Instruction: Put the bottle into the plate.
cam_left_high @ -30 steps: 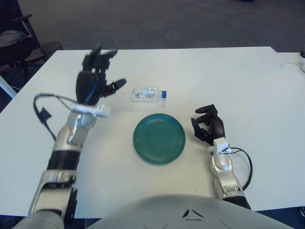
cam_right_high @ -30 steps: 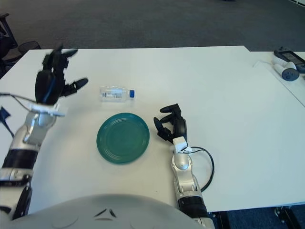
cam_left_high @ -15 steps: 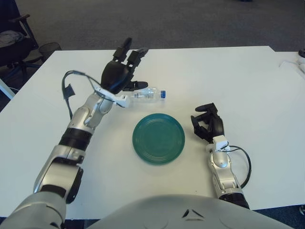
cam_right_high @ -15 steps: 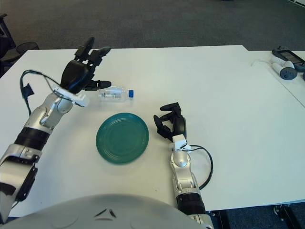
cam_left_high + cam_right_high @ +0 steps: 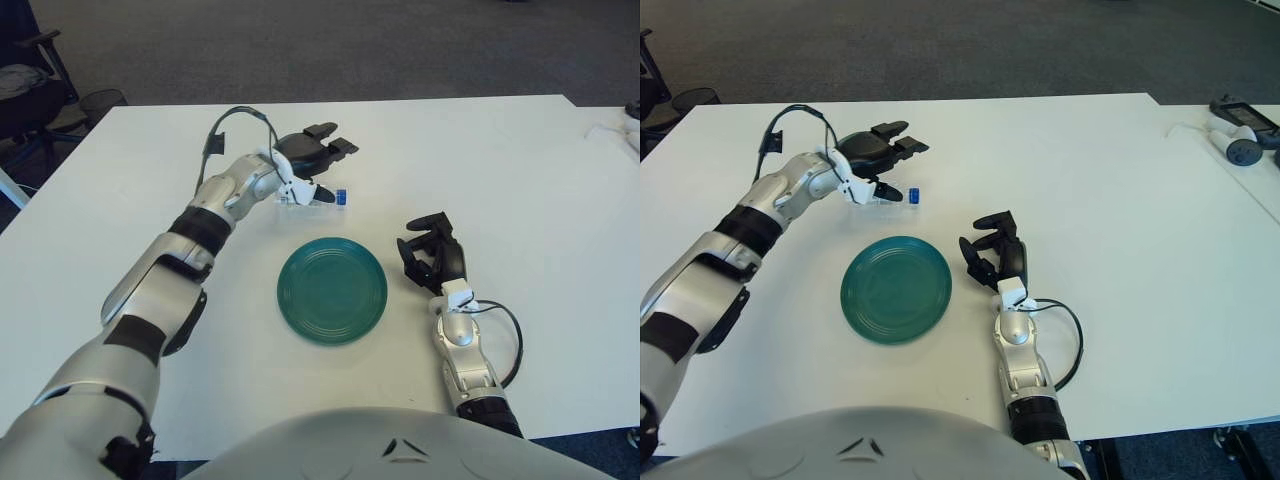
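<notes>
A small clear bottle with a blue cap (image 5: 341,197) lies on its side on the white table (image 5: 500,160), just behind the round green plate (image 5: 332,290). My left hand (image 5: 312,165) hovers right over the bottle, palm down and fingers spread, covering most of it; only the cap end shows. The fingers are open, not closed around the bottle. My right hand (image 5: 432,250) shows to the right of the plate with its fingers curled, holding nothing.
A black cable (image 5: 505,335) loops beside the right wrist. Small devices (image 5: 1240,135) lie at the table's far right edge. A dark chair (image 5: 30,90) stands past the table's far left corner.
My left arm has swept right and forward from the table's left side until its hand is over the bottle. The bottle, the plate and the right hand have stayed put.
</notes>
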{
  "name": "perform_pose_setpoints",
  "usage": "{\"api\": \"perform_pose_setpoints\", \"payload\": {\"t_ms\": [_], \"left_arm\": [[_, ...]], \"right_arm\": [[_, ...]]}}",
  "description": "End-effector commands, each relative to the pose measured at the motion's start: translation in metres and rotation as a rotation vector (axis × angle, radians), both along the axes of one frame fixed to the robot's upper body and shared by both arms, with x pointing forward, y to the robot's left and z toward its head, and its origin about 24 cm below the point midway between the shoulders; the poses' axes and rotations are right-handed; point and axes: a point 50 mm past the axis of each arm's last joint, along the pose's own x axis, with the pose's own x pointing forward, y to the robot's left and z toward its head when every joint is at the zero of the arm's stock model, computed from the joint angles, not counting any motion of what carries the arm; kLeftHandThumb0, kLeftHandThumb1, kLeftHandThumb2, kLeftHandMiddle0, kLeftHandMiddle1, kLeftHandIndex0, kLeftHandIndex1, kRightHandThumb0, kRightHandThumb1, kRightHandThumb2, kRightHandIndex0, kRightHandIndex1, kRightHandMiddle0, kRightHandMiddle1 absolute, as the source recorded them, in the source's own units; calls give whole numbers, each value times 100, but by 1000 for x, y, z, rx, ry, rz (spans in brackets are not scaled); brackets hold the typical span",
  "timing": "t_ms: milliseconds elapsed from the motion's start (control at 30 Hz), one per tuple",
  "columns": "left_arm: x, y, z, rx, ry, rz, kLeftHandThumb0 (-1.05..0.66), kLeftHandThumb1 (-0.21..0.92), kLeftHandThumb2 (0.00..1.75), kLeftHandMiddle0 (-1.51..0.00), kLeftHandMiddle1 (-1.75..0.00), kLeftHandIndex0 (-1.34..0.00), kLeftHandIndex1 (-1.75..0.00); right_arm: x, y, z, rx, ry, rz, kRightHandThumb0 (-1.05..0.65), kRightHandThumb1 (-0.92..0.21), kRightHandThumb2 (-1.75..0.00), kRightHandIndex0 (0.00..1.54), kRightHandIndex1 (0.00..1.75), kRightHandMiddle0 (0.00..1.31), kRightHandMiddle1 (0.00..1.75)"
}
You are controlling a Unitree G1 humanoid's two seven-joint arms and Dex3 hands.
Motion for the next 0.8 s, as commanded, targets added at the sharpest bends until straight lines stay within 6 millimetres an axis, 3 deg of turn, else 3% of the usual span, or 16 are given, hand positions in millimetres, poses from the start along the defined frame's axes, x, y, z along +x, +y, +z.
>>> {"api": "perform_pose_setpoints", "payload": {"t_ms": [0, 100, 267, 667, 767], "left_arm": [[1, 0, -19, 114, 131, 16, -98, 92, 57, -6, -2, 0, -27], [6, 1, -26, 223, 241, 53, -97, 92, 57, -8, -3, 0, -22], [12, 7, -25, 307, 277, 100, -96, 92, 55, -9, -2, 0, -17], [21, 13, -23, 340, 274, 178, -93, 92, 52, -6, 0, 0, -21], [23, 24, -25, 322, 274, 238, -92, 92, 52, -5, 0, 0, -22]], "right_arm": [[-24, -3, -41, -3, 232, -16, 0, -85, -46, 48, 145, 23, 155], [-23, -3, -42, 4, 237, -16, 0, -85, -47, 48, 144, 24, 156], [-23, -3, -43, 8, 244, -18, 0, -90, -40, 45, 142, 21, 161], [-22, -5, -43, 5, 235, -23, 0, -91, -37, 45, 141, 20, 161], [-21, -6, -44, 6, 239, -23, 0, -91, -37, 45, 140, 21, 162]]}}
